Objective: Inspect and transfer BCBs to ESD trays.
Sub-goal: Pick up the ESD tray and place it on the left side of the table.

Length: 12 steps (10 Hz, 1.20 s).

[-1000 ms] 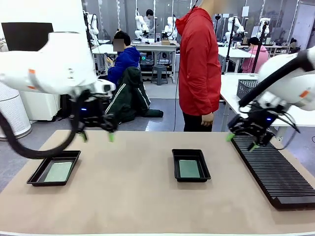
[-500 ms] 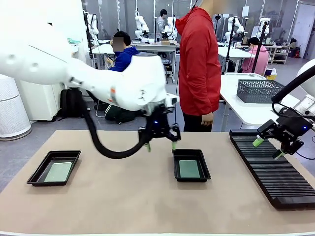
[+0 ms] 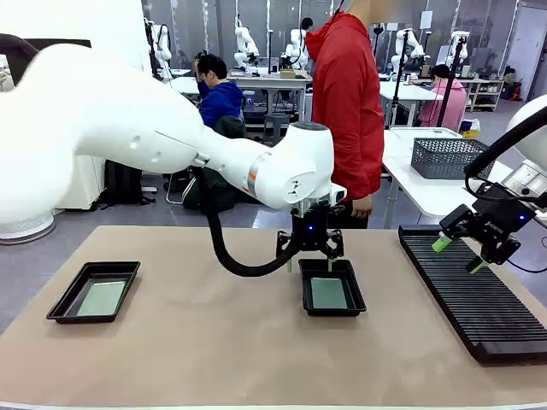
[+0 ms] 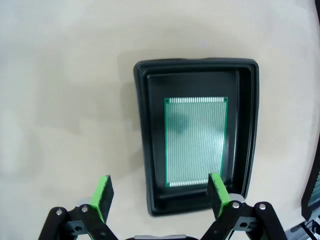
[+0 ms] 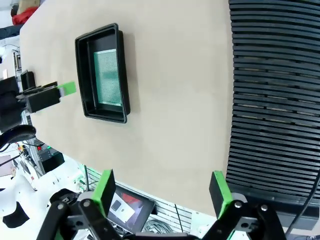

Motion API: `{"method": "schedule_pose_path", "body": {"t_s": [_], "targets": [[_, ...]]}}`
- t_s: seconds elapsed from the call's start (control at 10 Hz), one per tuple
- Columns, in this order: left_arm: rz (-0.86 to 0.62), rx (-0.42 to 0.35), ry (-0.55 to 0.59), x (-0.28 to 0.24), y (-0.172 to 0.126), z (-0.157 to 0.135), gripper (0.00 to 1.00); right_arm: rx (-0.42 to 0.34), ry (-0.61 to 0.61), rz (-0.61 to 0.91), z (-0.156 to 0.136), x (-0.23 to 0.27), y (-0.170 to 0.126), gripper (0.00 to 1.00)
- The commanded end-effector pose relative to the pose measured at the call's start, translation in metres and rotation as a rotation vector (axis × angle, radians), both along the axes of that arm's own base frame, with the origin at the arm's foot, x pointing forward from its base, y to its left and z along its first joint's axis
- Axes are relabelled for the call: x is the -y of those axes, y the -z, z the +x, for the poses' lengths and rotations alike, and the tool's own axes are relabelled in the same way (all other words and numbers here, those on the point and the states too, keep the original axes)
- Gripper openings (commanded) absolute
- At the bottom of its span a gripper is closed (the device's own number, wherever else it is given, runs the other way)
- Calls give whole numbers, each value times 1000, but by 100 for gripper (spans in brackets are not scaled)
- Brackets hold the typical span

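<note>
Two black ESD trays lie on the tan table. The left tray (image 3: 61, 303) holds a green BCB (image 3: 101, 298). The middle tray (image 3: 306, 295) holds another BCB (image 3: 328, 293). My left arm reaches across the middle, and its gripper (image 3: 312, 260) hangs open just above the middle tray's far rim. In the left wrist view the open gripper (image 4: 160, 197) looks straight down on that tray (image 4: 141, 150) and its board (image 4: 196, 141), holding nothing. My right gripper (image 3: 458, 254) is open and empty over the rack's far end; the right wrist view shows this gripper (image 5: 162, 192) above the table, the tray (image 5: 82, 75) and board (image 5: 108, 77).
A long black ribbed rack (image 3: 479, 295) lies along the table's right side, seen in the right wrist view as the rack (image 5: 275, 100). A person in a red jacket (image 3: 346, 111) stands at the far edge. A grey mesh basket (image 3: 449, 156) sits on the white table behind.
My left arm has swung from above the left tray across to the middle tray. My right gripper has drifted right over the rack and stayed open.
</note>
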<state>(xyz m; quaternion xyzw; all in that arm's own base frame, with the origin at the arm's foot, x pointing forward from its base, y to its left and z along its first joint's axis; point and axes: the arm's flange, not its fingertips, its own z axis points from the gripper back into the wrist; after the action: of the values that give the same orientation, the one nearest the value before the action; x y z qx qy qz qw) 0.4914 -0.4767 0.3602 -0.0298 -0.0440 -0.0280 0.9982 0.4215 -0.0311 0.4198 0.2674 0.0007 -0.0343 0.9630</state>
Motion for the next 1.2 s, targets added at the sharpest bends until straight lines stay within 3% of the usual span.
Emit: {"method": "schedule_pose_path", "body": {"t_s": [0.0,0.6,0.8,1.1], "targets": [[59,-5,-33,15,15,12,100,-3,31,1,0,-1,-1,100],[29,-13,-44,2,43,13,100,-3,31,1,0,-1,-1,100],[25,-12,-36,1,45,13,93,-3,31,1,0,-1,-1,100],[34,-20,-37,-5,44,14,73,-3,31,1,0,-1,-1,100]]}}
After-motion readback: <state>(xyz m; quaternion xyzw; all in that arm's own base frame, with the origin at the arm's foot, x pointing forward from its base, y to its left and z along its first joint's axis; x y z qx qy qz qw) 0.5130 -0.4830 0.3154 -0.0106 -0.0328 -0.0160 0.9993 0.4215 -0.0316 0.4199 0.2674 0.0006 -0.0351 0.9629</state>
